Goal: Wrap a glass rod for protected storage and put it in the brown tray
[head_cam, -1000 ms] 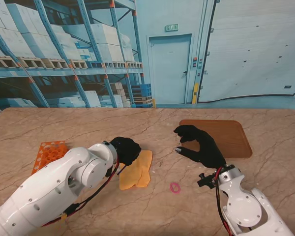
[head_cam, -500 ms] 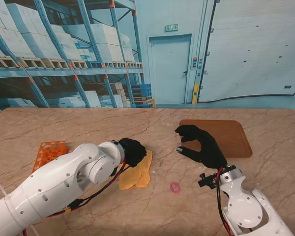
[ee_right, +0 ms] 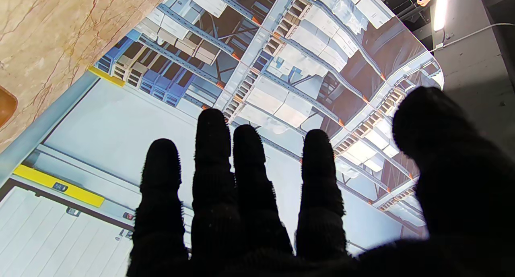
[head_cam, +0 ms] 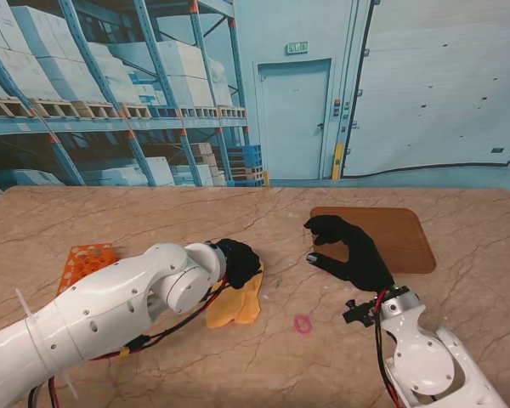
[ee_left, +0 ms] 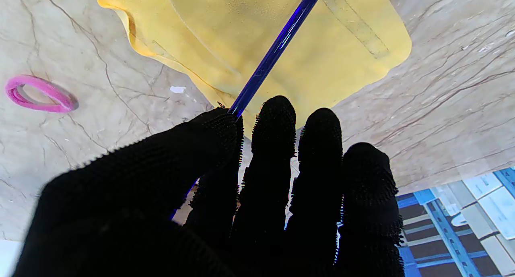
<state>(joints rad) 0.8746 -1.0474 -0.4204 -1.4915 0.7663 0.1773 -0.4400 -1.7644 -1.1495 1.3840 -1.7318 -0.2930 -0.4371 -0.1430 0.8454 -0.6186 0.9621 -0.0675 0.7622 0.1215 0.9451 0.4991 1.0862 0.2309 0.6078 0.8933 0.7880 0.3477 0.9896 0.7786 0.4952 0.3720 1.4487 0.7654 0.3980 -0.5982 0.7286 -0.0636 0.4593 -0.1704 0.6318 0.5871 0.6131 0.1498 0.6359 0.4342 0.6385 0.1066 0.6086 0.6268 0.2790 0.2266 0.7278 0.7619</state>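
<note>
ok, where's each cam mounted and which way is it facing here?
Stand view: above the shoulders, looking down at the table; both arms, left hand over the yellow cloth, right hand raised near the brown tray.
Left wrist view: along the fingers toward the cloth; blue glass rod pinched, pink ring beside.
Right wrist view: along spread fingers, mostly at the warehouse backdrop; empty.
Shared: stand and left wrist both show cloth and ring.
</note>
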